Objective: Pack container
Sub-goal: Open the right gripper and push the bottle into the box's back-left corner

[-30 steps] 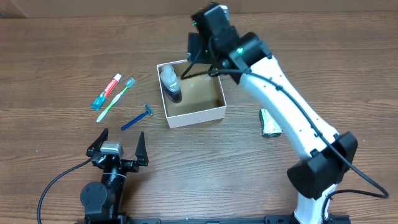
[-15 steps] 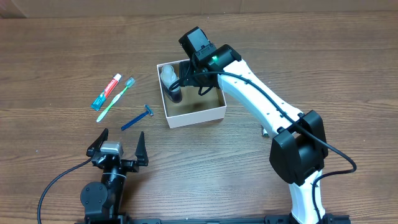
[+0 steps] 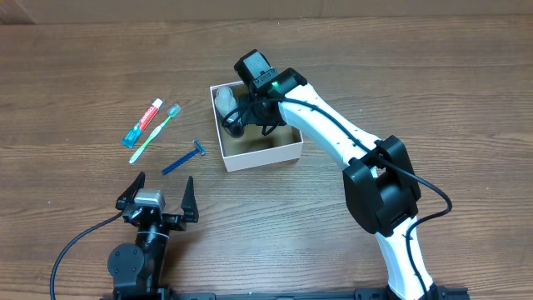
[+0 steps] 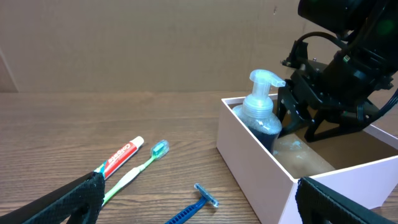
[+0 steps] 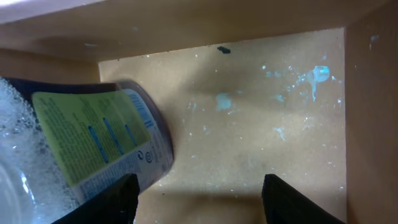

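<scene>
The container [image 3: 262, 155] is a small white-walled box with a brown bottom, mid-table; it also shows in the left wrist view [image 4: 249, 168]. A foam pump bottle [image 3: 229, 112] with dark liquid stands tilted in its left part, also in the left wrist view [image 4: 261, 112] and the right wrist view [image 5: 93, 143]. My right gripper [image 3: 250, 112] is down inside the box beside the bottle, open and empty [image 5: 196, 199]. A toothpaste tube [image 3: 142, 122], a green toothbrush [image 3: 155, 132] and a blue razor [image 3: 183, 157] lie left of the box. My left gripper [image 3: 156, 196] is open and empty near the front edge.
My right arm [image 3: 333, 142] reaches from the front right across the box's right side. The box's near wall [image 4: 348, 180] stands close to my left gripper's right finger in the left wrist view.
My right gripper has come down from above the box's far edge into the box, next to the bottle. A small green packet once seen right of the box is now hidden by the arm. The left arm has not moved.
</scene>
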Tool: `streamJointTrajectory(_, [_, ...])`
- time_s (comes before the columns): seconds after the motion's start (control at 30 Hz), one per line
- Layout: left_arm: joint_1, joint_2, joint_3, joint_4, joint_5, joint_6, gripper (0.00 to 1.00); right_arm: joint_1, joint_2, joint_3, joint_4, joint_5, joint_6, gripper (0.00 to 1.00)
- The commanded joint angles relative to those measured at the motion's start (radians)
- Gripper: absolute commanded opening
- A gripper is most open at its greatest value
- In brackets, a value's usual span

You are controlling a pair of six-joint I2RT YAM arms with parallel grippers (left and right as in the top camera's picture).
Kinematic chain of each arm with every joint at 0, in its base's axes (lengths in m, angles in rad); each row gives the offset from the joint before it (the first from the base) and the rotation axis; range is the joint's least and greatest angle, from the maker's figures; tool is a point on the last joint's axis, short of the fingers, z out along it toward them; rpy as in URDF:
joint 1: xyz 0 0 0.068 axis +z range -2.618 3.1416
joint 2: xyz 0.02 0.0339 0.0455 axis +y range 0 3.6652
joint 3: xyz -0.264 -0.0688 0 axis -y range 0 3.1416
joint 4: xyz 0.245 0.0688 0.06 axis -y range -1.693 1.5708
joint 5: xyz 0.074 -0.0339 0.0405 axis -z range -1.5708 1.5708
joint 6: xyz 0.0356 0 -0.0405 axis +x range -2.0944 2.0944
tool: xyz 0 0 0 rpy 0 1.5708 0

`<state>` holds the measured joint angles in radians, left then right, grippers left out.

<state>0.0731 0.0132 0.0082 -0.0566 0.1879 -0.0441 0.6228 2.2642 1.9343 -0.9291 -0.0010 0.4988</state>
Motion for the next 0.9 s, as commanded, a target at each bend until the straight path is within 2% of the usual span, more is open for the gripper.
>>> streamJointTrajectory(0.0, [0.007,-0.009,-0.003,0.001,0.008,0.022,1.00,0.010,-0.006,0.000,0.010,-0.031,0.038,0.63])
streamJointTrajectory(0.17, [0.007,-0.009,-0.003,0.001,0.008,0.022,1.00,0.032,-0.006,0.000,0.029,-0.053,0.059,0.56])
streamJointTrajectory(0.4, [0.007,-0.009,-0.003,0.001,0.008,0.022,1.00,0.046,-0.006,0.000,0.039,-0.076,0.078,0.55])
streamJointTrajectory(0.5, [0.007,-0.009,-0.003,0.001,0.008,0.022,1.00,0.043,-0.006,0.000,0.040,-0.068,0.077,0.57])
streamJointTrajectory(0.57, [0.007,-0.009,-0.003,0.001,0.008,0.022,1.00,0.035,-0.006,0.000,0.044,-0.066,0.076,0.63])
streamJointTrajectory(0.63, [0.007,-0.009,-0.003,0.001,0.008,0.022,1.00,0.018,-0.007,0.001,0.046,-0.061,0.060,0.64])
streamJointTrajectory(0.77, [0.007,-0.009,-0.003,0.001,0.008,0.022,1.00,-0.016,-0.007,0.001,0.039,-0.061,-0.058,0.66])
streamJointTrajectory(0.87, [0.007,-0.009,-0.003,0.001,0.008,0.022,1.00,-0.024,-0.007,0.004,-0.011,-0.008,-0.085,0.68])
